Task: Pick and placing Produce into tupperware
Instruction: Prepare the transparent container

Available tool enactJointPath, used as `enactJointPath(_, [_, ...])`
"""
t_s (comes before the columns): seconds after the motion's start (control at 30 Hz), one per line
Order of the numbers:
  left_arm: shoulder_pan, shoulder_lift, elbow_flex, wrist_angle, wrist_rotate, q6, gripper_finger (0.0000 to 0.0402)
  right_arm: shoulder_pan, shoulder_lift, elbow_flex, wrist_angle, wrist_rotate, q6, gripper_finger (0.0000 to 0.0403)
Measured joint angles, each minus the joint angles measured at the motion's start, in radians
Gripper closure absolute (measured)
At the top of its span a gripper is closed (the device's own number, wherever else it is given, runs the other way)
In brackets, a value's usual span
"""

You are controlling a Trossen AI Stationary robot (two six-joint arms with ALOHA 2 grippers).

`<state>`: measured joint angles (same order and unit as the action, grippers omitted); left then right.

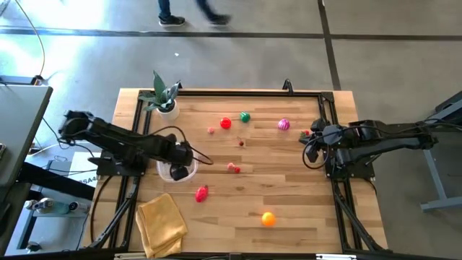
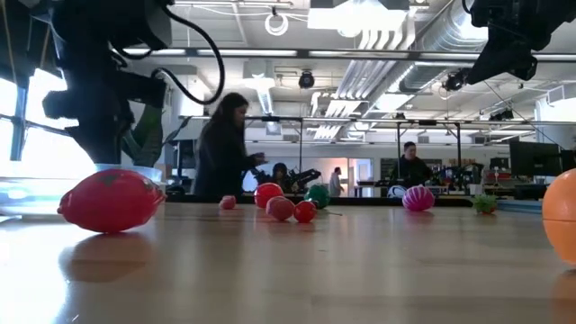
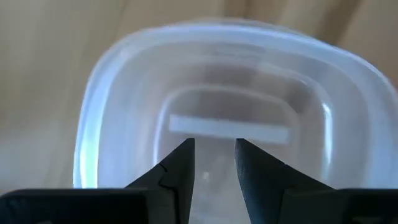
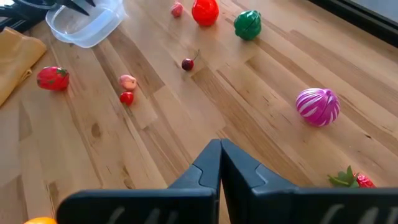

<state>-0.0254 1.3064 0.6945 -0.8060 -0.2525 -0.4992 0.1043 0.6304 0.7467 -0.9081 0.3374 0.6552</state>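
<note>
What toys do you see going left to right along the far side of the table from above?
Potted plant → small pink piece → red fruit → green vegetable → magenta-pink striped one.

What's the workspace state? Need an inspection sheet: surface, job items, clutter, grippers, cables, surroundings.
Surface: wooden table, dark rail frame along its edges.
Job items: tub on the left side, nothing seen inside it in the left wrist view. Toy produce scattered loose: red fruit, green piece, pink striped ball, strawberry, orange, cherry, some smaller bits.
Clutter: yellow cloth near corner; potted plant far left.
Grippers: left gripper over the tub, fingers slightly apart, holding nothing; right gripper shut, empty, at right edge.
Cables: black cable looping over the left arm.
Surroundings: person beyond the table; another walking past in the high view.
</note>
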Motion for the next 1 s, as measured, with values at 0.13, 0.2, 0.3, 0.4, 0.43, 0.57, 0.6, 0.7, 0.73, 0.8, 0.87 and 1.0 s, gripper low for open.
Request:
enactJointPath(0.13, [0.002,0.060,0.000,0.086,-0.028,0.035,0.0295,0.000,0.000,0.000,0.000,0.002,0.000,0.0402])
enactJointPath(0.2, [0.025,0.080,0.000,0.120,-0.026,0.056,0.0295,0.000,0.000,0.000,0.001,0.009,0.000,0.0402])
enactJointPath(0.3, [0.075,0.096,0.000,0.148,-0.026,0.075,0.0295,0.000,0.000,0.000,0.001,0.014,0.000,0.0402])
enactJointPath(0.4, [0.123,0.098,0.000,0.193,0.001,0.112,0.0295,0.000,0.000,0.000,0.001,0.014,0.000,0.0402])
enactJointPath(0.43, [0.138,0.098,0.000,0.215,0.025,0.128,0.0295,0.000,0.000,0.000,0.000,0.015,0.000,0.0402])
enactJointPath(0.57, [0.186,0.100,0.000,0.303,0.121,0.180,0.0295,0.000,0.004,0.000,0.000,0.018,0.000,0.0402])
enactJointPath(0.6, [0.195,0.105,0.000,0.323,0.138,0.188,0.0295,0.001,0.006,0.000,0.000,0.018,0.000,0.0402])
enactJointPath(0.7, [0.220,0.112,0.000,0.365,0.162,0.204,0.0295,0.000,0.006,0.000,0.000,0.018,0.000,0.0402])
enactJointPath(0.73, [0.225,0.119,0.000,0.386,0.170,0.205,0.0295,0.000,0.006,0.000,0.000,0.018,0.000,0.0402])
enactJointPath(0.8, [0.241,0.120,0.000,0.398,0.189,0.209,0.0295,0.000,0.006,0.000,0.000,0.018,0.000,0.0402])
enactJointPath(0.87, [0.251,0.132,0.001,0.439,0.215,0.220,0.0295,0.000,0.006,0.000,0.001,0.018,0.000,0.0402])
enactJointPath(1.0, [0.258,0.160,0.007,0.470,0.248,0.225,0.0295,0.000,0.006,0.000,0.002,0.019,0.000,0.0402])
